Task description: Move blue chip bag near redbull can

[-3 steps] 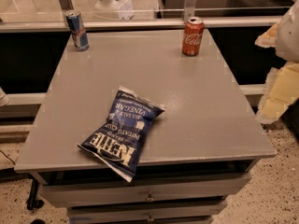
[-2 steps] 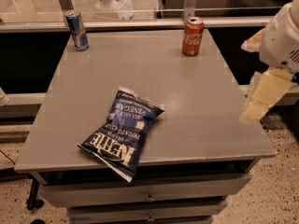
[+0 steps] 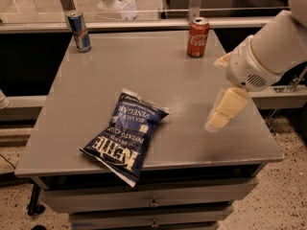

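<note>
Camera view: gripper (image 3: 224,110) over table (image 3: 163,75), right side, well apart from blue chip bag (image 3: 125,134); jaws' opening unclear.

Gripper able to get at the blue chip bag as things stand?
Probably yes. The gripper hangs over the right side of the table, apart from the blue chip bag; only bare surface lies between them. The Coca-Cola can and redbull can stand at the far edge, off that line.

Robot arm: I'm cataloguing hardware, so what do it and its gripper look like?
The arm is a thick, smooth white cylinder ending in a rounded white housing with a small vent grille. The gripper, above the grey table, is pale cream-yellow and blocky.
</note>
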You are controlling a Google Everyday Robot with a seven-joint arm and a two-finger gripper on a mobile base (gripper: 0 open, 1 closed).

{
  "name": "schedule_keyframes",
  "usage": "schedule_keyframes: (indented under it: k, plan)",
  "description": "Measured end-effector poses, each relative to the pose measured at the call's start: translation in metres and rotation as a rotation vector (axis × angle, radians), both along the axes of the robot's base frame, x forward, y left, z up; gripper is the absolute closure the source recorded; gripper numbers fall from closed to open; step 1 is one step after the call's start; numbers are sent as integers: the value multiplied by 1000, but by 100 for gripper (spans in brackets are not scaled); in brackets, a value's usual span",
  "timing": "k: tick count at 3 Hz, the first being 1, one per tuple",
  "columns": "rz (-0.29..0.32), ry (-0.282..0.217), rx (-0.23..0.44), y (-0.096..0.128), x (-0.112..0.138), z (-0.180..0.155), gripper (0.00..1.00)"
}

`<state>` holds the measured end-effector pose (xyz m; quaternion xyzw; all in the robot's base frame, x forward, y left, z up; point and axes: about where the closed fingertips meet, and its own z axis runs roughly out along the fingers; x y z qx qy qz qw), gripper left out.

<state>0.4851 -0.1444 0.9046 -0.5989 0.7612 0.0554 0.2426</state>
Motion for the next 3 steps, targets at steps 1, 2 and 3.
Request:
schedule_keyframes:
  k: [1,2,3]
  plan:
    - [-11,17,69,19,9,-25,0]
    - [-50,65,136,37,15,-42,0]
    - [-86,123,194,60,14,-52,0]
